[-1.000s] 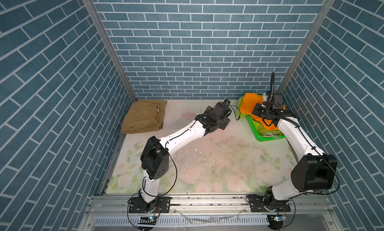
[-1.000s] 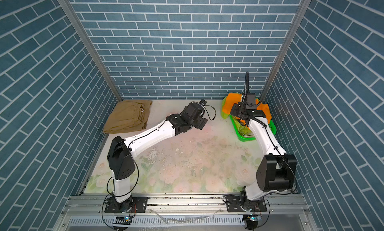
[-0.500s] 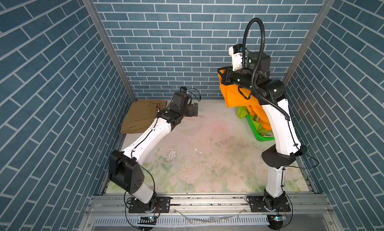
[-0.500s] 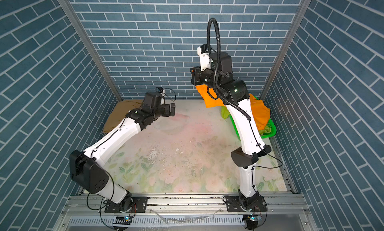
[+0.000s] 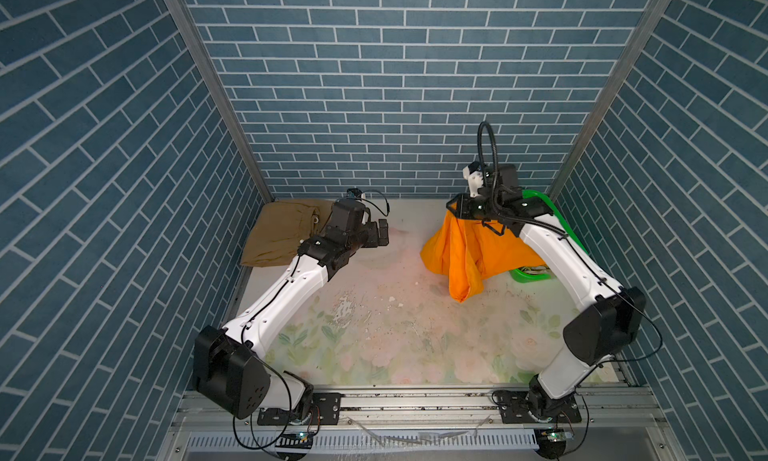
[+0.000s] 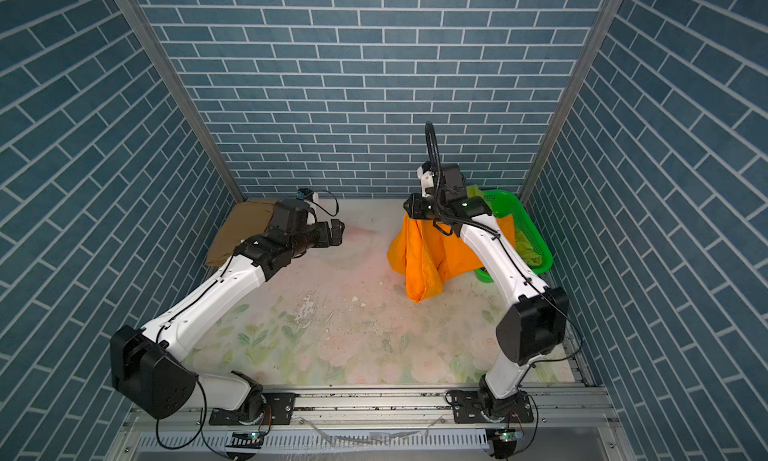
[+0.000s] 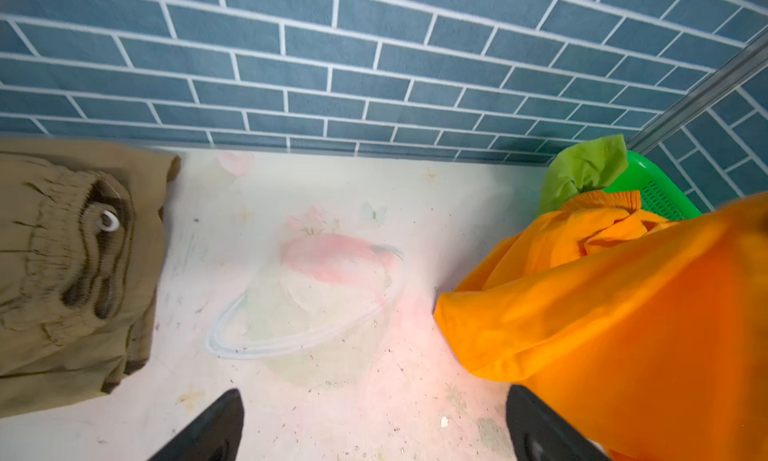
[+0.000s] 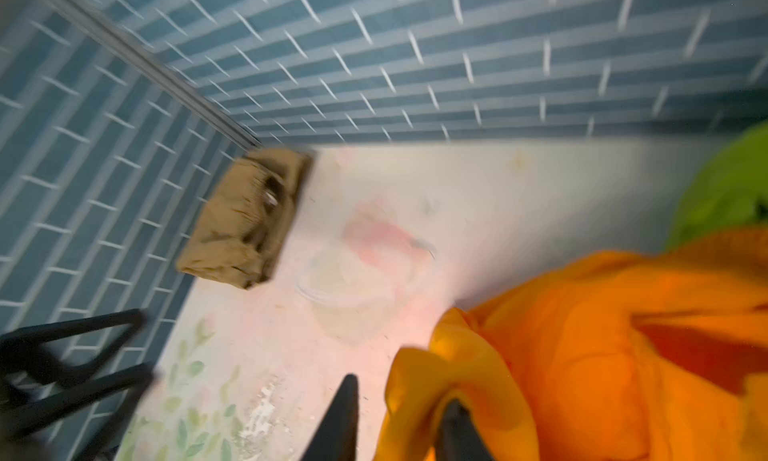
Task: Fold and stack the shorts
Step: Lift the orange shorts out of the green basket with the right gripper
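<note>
Cloth is the whole difficulty of this step: the orange shorts [image 5: 469, 251] hang like a tent from the right gripper [image 8: 401, 394] at the right of the table [image 5: 395, 334], with the lower end touching the surface and the back part trailing toward the green basket [image 5: 536, 195] in the upper right corner. In the right wrist view the jaws stand apart with bare table showing between them, and the cloth is bunched round one finger, so it looks draped there, not pinched. The left gripper [image 7: 374, 396] is spread wide and holds nothing. It hovers over the table just right of the tan shorts [image 5: 282, 234], which lie folded in the upper left corner. To do this well, I judge that the orange shorts should be carried clear of the basket toward the bare middle and laid down waistband first. The left gripper should then take the far corner and pull the cloth flat before any fold. A hooked finger could drag the cloth back on the way out. By count there are three shorts: one tan, one orange and one green [image 7: 586, 172], the last lying crumpled in the basket. There is one basket and there are two grippers.
</note>
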